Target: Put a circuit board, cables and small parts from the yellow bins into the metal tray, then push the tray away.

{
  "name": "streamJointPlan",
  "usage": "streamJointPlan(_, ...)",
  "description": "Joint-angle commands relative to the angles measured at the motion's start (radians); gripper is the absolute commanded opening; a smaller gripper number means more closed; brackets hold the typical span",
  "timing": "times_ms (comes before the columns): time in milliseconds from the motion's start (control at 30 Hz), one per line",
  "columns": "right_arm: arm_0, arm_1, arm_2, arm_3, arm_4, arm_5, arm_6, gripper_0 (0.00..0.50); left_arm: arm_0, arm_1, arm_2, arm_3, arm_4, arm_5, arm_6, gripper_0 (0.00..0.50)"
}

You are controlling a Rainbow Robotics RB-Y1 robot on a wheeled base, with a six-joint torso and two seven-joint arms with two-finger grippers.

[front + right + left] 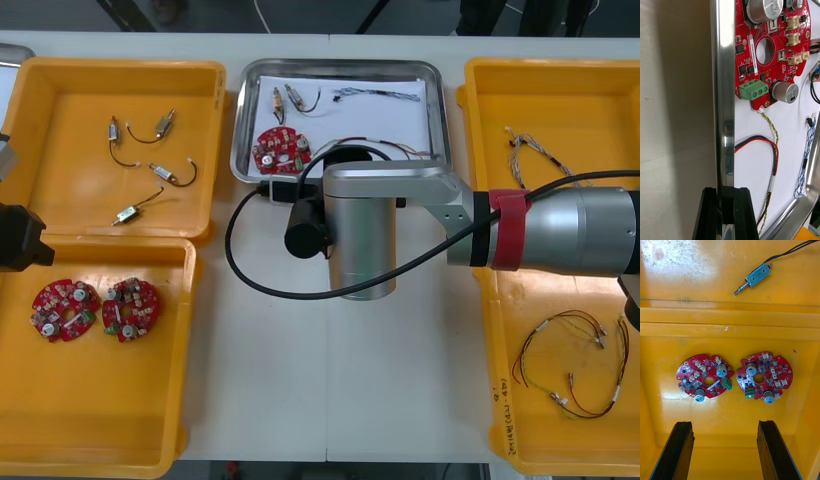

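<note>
The metal tray (240, 120), white inside, holds a round red circuit board (280, 150), small metal parts (290, 98), a blue and white cable (385, 95) and a red and yellow cable (773, 157). My right arm's wrist (360, 235) hangs over the tray's near edge. In the right wrist view my right gripper (725, 213) is shut on the tray's shiny rim (724, 93), one finger on each side, with the board (771, 48) just inside. My left gripper (725, 423) hovers open over two circuit boards (705, 377) (763, 377) in the near left bin.
The far left yellow bin (60, 80) holds several small metal parts with black cables (140, 130). The right-hand bins (600, 90) hold twisted cables (530, 150) and red and yellow cables (575, 370). My left arm (20, 240) sits at the table's left edge.
</note>
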Motion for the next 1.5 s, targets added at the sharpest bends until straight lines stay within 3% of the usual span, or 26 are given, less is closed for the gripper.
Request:
streamJointPlan(33,-0.061,0.023,0.011,0.022,0.018,-0.024,0.039,0.0,0.015,0.05,0.033,-0.028,-0.003,0.007,-0.066,0.5)
streamJointPlan(567,-0.069,0.03,0.009,0.086,0.039,-0.085,0.038,0.001,0.015,0.05,0.033,-0.028,-0.003,0.007,-0.066,0.5)
streamJointPlan(600,-0.071,0.029,0.009,0.088,0.041,-0.087,0.039,0.053,0.015,0.05,0.033,-0.028,-0.003,0.007,-0.066,0.5)
streamJointPlan(633,-0.071,0.029,0.009,0.089,0.042,-0.088,0.039,0.222,0.015,0.05,0.033,-0.028,-0.003,0.007,-0.066,0.5)
streamJointPlan(667,-0.071,0.029,0.009,0.091,0.042,-0.09,0.039,0.306,0.015,0.05,0.033,-0.028,-0.003,0.007,-0.066,0.5)
streamJointPlan(700,-0.071,0.03,0.009,0.091,0.045,-0.09,0.039,0.434,0.015,0.05,0.033,-0.028,-0.003,0.007,-0.066,0.5)
streamJointPlan(733,-0.069,0.03,0.009,0.092,0.047,-0.091,0.039,0.5,0.015,0.05,0.033,-0.028,-0.003,0.007,-0.066,0.5)
streamJointPlan(900,-0.069,0.03,0.0,0.082,0.036,-0.08,0.042,0.5,0.015,0.05,0.033,-0.028,-0.003,0.007,-0.066,0.5)
streamJointPlan(1100,-0.063,0.029,-0.086,0.022,-0.102,-0.007,0.044,0.5,0.015,0.05,0.033,-0.028,-0.003,0.007,-0.066,0.5)
streamJointPlan(1200,-0.038,0.027,-0.152,-0.047,-0.147,0.078,0.044,0.5,0.015,0.05,0.033,-0.028,-0.003,0.007,-0.066,0.5)
streamJointPlan(1333,0.0,0.026,-0.212,-0.118,-0.15,0.159,0.044,0.5,0.015,0.05,0.033,-0.028,-0.003,0.007,-0.066,0.5)
streamJointPlan(1500,0.101,0.015,-0.348,-0.282,-0.151,0.341,0.044,0.5,0.015,0.05,0.033,-0.028,-0.003,0.007,-0.066,0.5)
